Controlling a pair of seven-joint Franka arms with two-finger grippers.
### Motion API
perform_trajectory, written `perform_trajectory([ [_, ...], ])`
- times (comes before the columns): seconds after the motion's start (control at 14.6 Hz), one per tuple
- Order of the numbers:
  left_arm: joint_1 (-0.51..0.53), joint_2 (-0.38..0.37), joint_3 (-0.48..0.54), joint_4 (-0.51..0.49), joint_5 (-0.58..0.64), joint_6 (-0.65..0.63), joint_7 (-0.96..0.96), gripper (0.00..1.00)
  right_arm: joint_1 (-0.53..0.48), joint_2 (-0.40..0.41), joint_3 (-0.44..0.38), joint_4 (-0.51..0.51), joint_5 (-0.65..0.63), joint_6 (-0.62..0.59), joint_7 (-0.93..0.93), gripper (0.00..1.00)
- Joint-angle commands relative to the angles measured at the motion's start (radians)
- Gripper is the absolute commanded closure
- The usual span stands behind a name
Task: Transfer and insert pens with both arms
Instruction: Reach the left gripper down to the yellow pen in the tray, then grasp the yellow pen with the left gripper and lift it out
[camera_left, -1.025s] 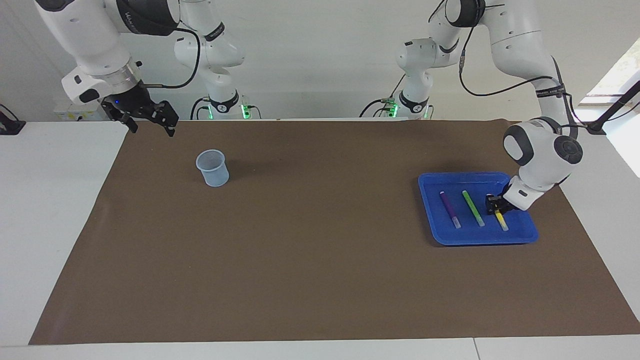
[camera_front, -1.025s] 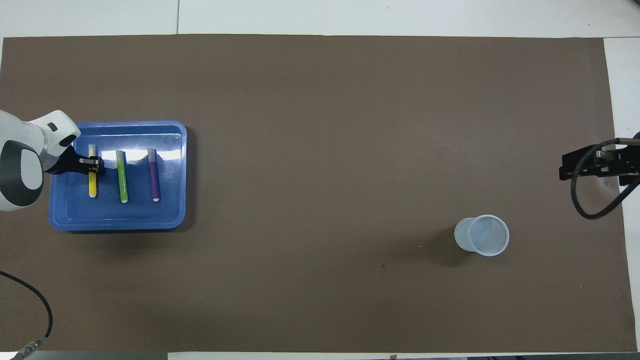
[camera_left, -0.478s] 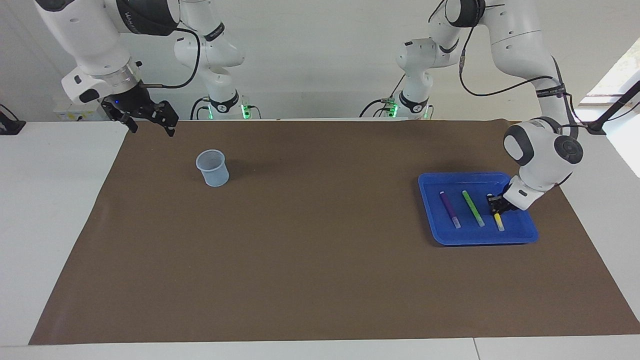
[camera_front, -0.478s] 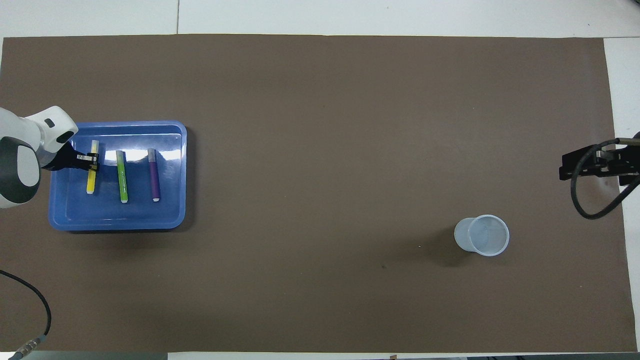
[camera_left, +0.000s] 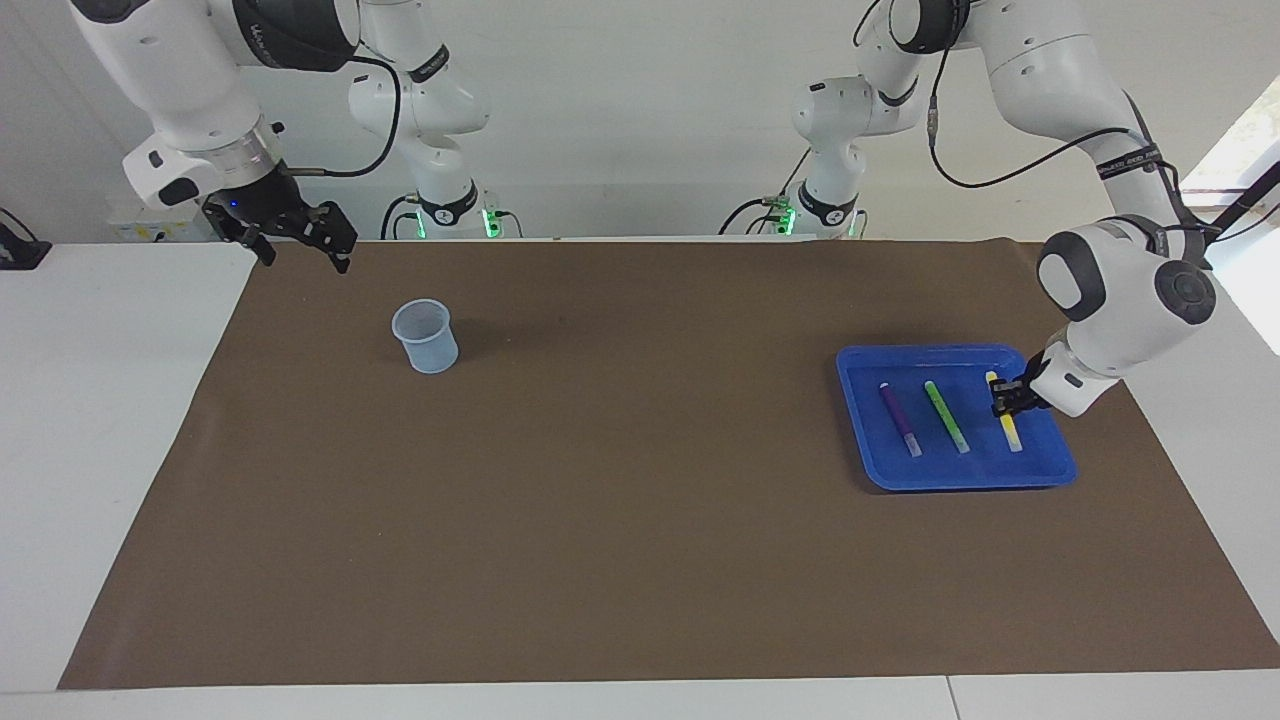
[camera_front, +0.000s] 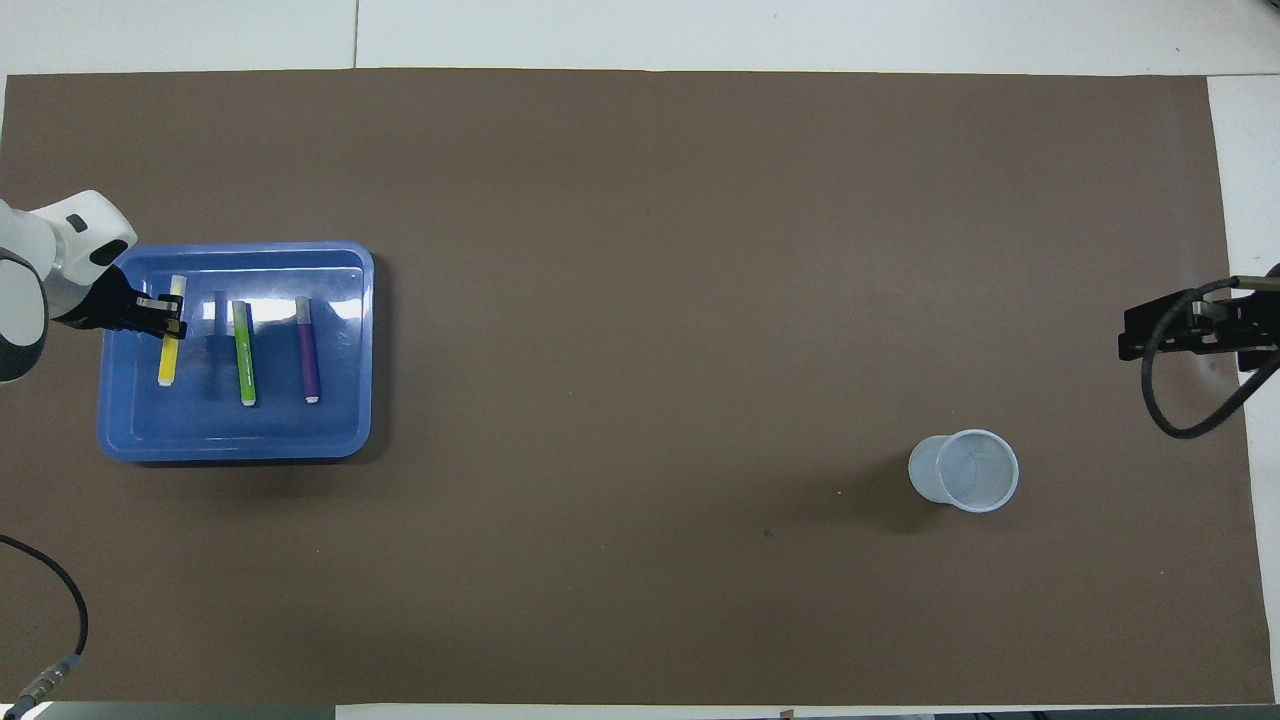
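Note:
A blue tray (camera_left: 950, 480) (camera_front: 230, 450) lies toward the left arm's end of the table. In it rest a purple pen (camera_left: 900, 420) (camera_front: 308, 350) and a green pen (camera_left: 946, 416) (camera_front: 243, 353), side by side. My left gripper (camera_left: 1003, 398) (camera_front: 172, 315) is shut on the yellow pen (camera_left: 1012, 435) (camera_front: 167, 355) near its upper part. It holds the pen just above the tray floor, where the pen's shadow falls. My right gripper (camera_left: 300, 235) (camera_front: 1135, 335) hangs open and empty over the mat's edge at the right arm's end, waiting.
A clear plastic cup (camera_left: 425, 337) (camera_front: 963, 470) stands upright on the brown mat (camera_left: 640, 500), toward the right arm's end. The white bases of my two arms, with green lights, stand at the table's edge. A black cable (camera_front: 60, 620) lies at the mat's corner.
My left gripper closed on the yellow pen, lifted it off the tray floor and shifted it slightly toward the left arm's end. The right arm has not moved.

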Motion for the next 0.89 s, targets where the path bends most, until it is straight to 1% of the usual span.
perform_trajectory([
  [0.0,-0.044,-0.002,0.001,0.132,0.002,-0.191,-0.09,1.0,-0.016,-0.006,0.005,-0.004,0.011,-0.015,-0.028,0.0],
  [0.07,-0.067,-0.013,0.001,0.149,-0.012,-0.231,-0.141,1.0,-0.016,-0.006,0.005,-0.004,0.011,-0.015,-0.029,0.0],
  [0.2,-0.093,-0.043,0.001,0.147,-0.06,-0.254,-0.279,1.0,-0.016,-0.006,0.005,-0.004,0.011,-0.015,-0.029,0.0],
  [0.34,-0.117,-0.076,-0.001,0.153,-0.108,-0.323,-0.353,1.0,-0.016,-0.006,0.005,-0.004,0.011,-0.015,-0.028,0.0],
  [0.55,-0.16,-0.109,-0.003,0.152,-0.185,-0.356,-0.503,1.0,-0.016,-0.006,0.005,-0.004,0.011,-0.015,-0.028,0.0],
  [0.68,-0.174,-0.135,-0.001,0.152,-0.272,-0.385,-0.612,1.0,-0.016,-0.006,0.005,-0.004,0.011,-0.015,-0.029,0.0],
  [0.82,-0.194,-0.16,-0.007,0.152,-0.332,-0.405,-0.781,1.0,-0.016,-0.006,0.005,-0.004,0.011,-0.015,-0.028,0.0],
])
